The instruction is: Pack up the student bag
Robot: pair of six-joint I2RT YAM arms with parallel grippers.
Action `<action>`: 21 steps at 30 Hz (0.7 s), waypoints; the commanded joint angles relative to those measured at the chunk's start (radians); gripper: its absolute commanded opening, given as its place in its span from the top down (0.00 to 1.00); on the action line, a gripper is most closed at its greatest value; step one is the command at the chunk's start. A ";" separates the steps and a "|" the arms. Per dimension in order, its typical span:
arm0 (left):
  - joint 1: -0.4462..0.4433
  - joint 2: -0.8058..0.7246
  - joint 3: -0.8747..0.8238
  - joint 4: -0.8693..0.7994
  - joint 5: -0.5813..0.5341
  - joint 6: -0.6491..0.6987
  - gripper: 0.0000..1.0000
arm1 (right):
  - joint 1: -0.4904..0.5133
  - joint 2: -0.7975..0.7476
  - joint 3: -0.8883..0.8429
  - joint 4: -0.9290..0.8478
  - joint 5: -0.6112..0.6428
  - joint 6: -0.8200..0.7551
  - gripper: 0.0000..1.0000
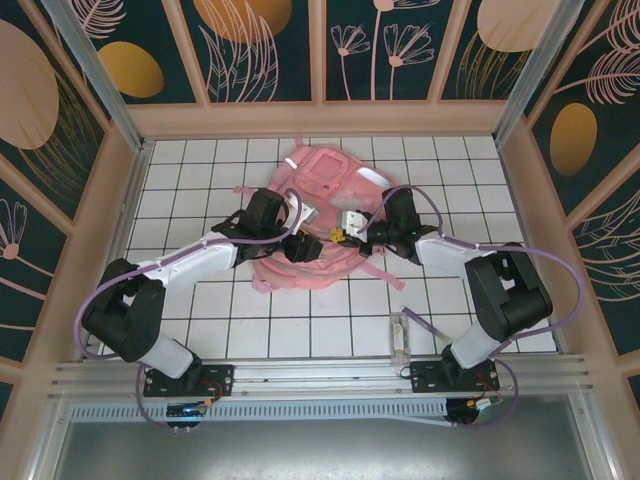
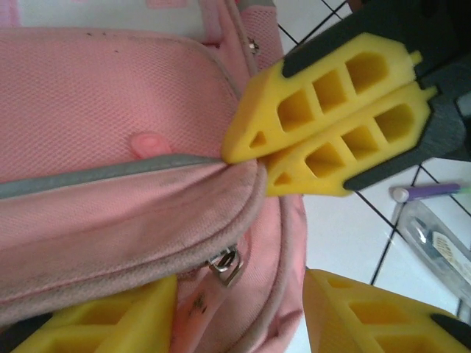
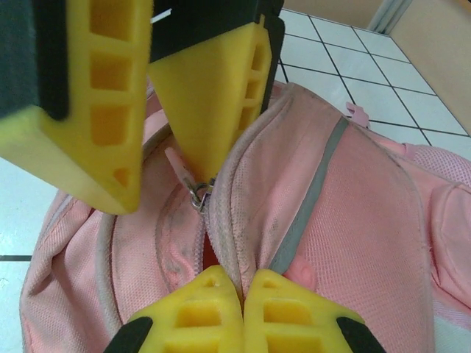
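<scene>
The student bag (image 1: 318,190) is a big pink backpack lying flat on the white tiled table (image 1: 200,200). My right gripper (image 3: 243,276) is shut on a fold of the bag's pocket edge, beside a grey reflective strip (image 3: 313,191). In the left wrist view the right gripper (image 2: 246,162) pinches that same edge. My left gripper (image 2: 239,283) stands open astride the bag's side seam. A metal zipper pull (image 2: 228,266) hangs free between its fingers. From above, the left gripper (image 1: 303,247) and right gripper (image 1: 338,236) meet over the bag.
A clear plastic case (image 1: 402,335) lies on the tiles near the right arm's base, also seen in the left wrist view as the clear case (image 2: 438,243), next to a purple pen-like stick (image 2: 430,193). Wooden enclosure walls (image 1: 130,200) ring the table.
</scene>
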 commanded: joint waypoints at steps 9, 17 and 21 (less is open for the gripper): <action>-0.018 0.052 0.055 -0.044 -0.223 0.113 1.00 | 0.009 -0.012 0.061 -0.067 -0.125 -0.009 1.00; 0.015 -0.006 0.035 -0.137 -0.219 0.338 1.00 | -0.012 -0.030 0.134 -0.447 0.045 -0.374 1.00; 0.108 0.004 0.022 -0.161 -0.215 0.323 1.00 | -0.018 -0.060 0.068 -0.426 0.172 -0.444 1.00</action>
